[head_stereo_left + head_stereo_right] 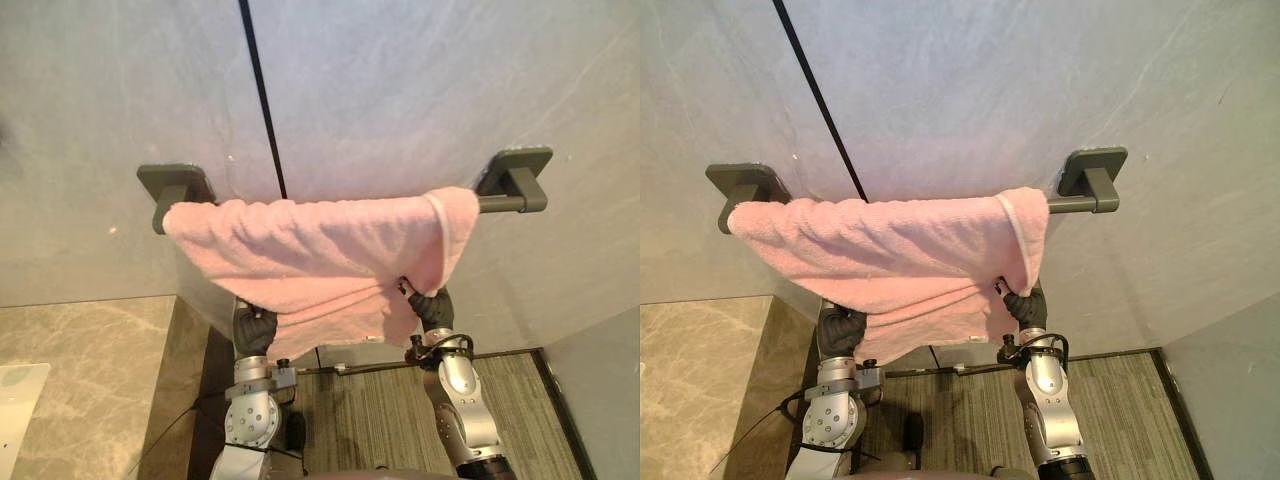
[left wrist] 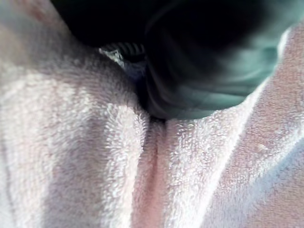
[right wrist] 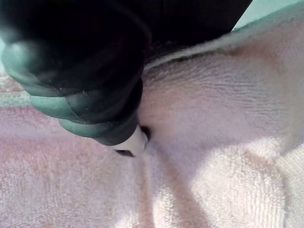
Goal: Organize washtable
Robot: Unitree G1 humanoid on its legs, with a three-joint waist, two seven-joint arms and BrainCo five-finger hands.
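Observation:
A pink towel (image 1: 310,255) hangs spread over a dark grey towel bar (image 1: 510,203) fixed to the wall by two brackets. Its right end is folded over near the right bracket (image 1: 515,165). My left hand (image 1: 256,330) reaches up under the towel's lower left edge, with its dark cover showing below the cloth. My right hand (image 1: 432,306) is at the lower right corner, pressed into the cloth. The left wrist view has the towel (image 2: 142,166) right up against the hand's cover, and the right wrist view likewise has the towel (image 3: 213,142) close against it.
The grey wall has a dark vertical seam (image 1: 262,100) running down behind the bar. A beige marble ledge (image 1: 80,370) lies at the lower left, with a white object (image 1: 15,410) at its edge. Striped grey flooring (image 1: 380,420) is below.

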